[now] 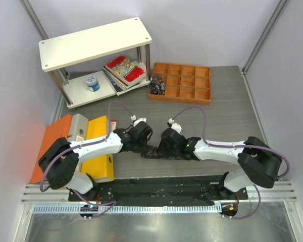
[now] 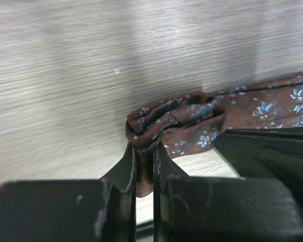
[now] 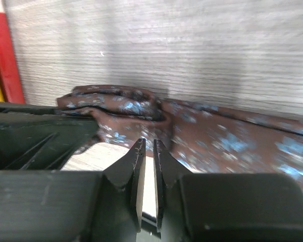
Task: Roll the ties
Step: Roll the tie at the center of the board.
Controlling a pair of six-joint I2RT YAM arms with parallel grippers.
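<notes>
We begin with the grey wood-grain desk [image 1: 227, 111], which carries everything. At its far left corner stands a white two-level shelf [image 1: 93, 43]. Along the left edge lie three flat binders side by side, an orange binder [image 1: 53, 136], a grey binder [image 1: 79, 126] and a yellow binder [image 1: 100, 132]. Right of the shelf, at the far side, sits an orange compartment tray [image 1: 184, 83], with a dark patterned bundle [image 1: 157, 84] in its left end. On the shelf's lower board we see a stack of books [image 1: 125, 69] and, beside them, a small blue-and-white tin [image 1: 92, 82].

The tie [image 2: 192, 118], brown with pale blue flowers, lies on the desk near the front, between the two arms, which reach in toward each other from either side. Its left end is folded up into a loose, layered roll, and the rest runs flat to the right.

The left hand [image 2: 144, 156] is pressed together on the tie, and we see brown cloth from the roll pinched between its fingers. The right hand [image 3: 147, 146] is just beside it, with its fingers drawn nearly together and only a thin pale slit between them. Its tips sit at the tie's near edge, just right of the roll. They do not nip any cloth.
</notes>
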